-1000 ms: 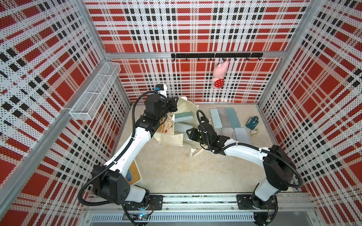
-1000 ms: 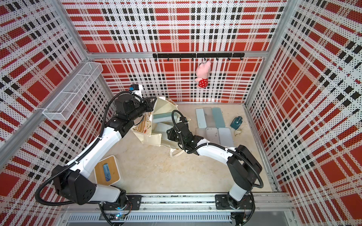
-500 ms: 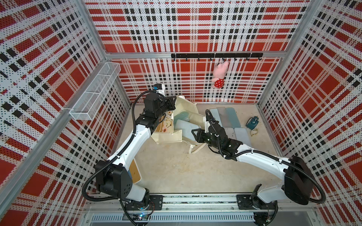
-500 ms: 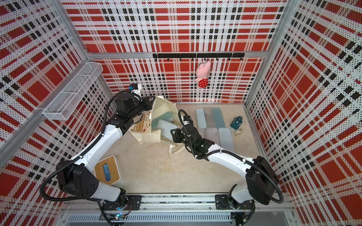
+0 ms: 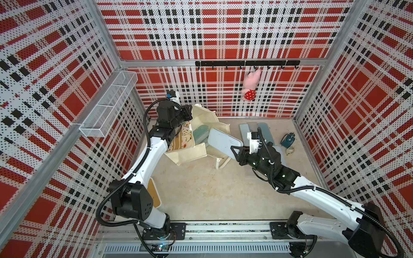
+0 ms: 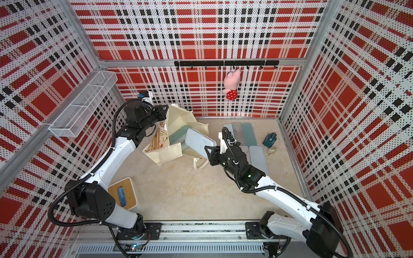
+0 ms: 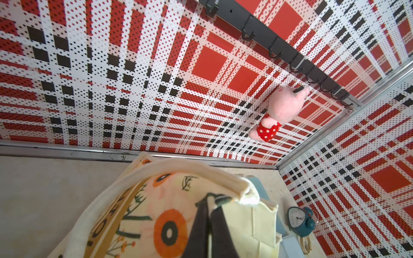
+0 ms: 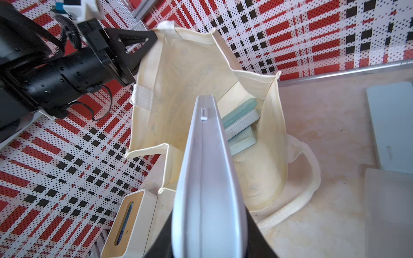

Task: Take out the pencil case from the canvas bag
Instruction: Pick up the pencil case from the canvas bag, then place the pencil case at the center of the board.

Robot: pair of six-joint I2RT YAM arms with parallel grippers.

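My right claw [image 5: 237, 154] is clamped on one end of the white pencil case [image 5: 223, 141]. Its long axis runs straight from that claw toward the canvas bag [image 5: 190, 154], and its far end hangs over the bag's open mouth, so I judge the pull should follow that line, away from the bag. My left claw [image 5: 188, 112] is pinched shut on the bag's opposite rim, holding it open. Inside the bag lie more cases [image 8: 240, 125], teal and white.

Pencil case [image 5: 223, 141]: faint mark, we cannot read it.
Spare case [image 8: 390, 127]: faint logo, unreadable to us.
Clock [image 7: 296, 217]: numerals too small.
Bag [image 8: 178, 73]: faint show-through print, illegible.
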